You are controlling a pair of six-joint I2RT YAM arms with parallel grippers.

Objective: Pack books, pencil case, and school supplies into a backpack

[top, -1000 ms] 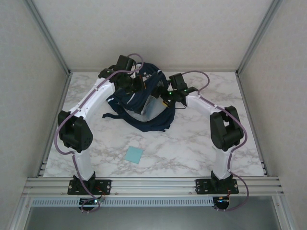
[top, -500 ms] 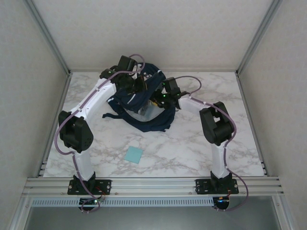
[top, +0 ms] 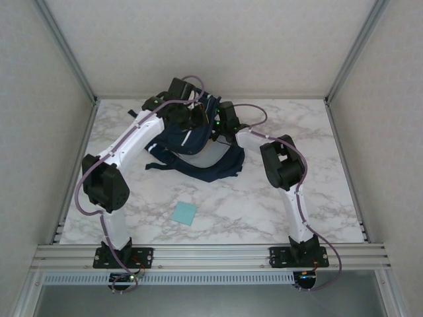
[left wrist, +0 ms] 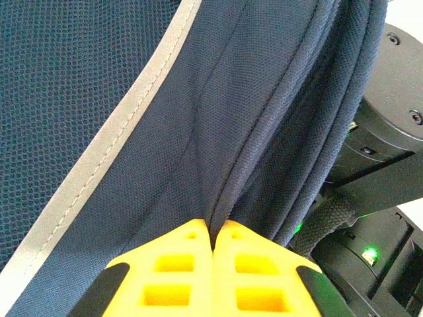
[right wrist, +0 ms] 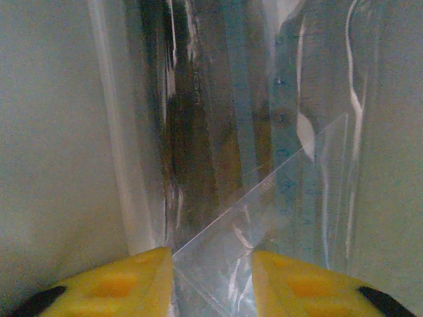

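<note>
Pinching a fold of the backpack (left wrist: 264,99) in the left gripper (left wrist: 213,241), yellow fingers (left wrist: 178,271) pressed together on the navy cloth, just beside a pale stripe (left wrist: 89,168). Found slumped at the far middle of the worktop (top: 317,191), close to the far edge, one dark strap trailing toward the left edge; long axis hard to judge, being crumpled. Clamped in the right gripper (right wrist: 211,264): clear bluish packet (right wrist: 277,132), fingers narrowly apart with the plastic between them, long axis running straight away from the fingertips. Lying flat toward the near edge, left of centre, well apart from the backpack: light-blue pad (top: 184,213), turned slightly askew to the worktop edges.
</note>
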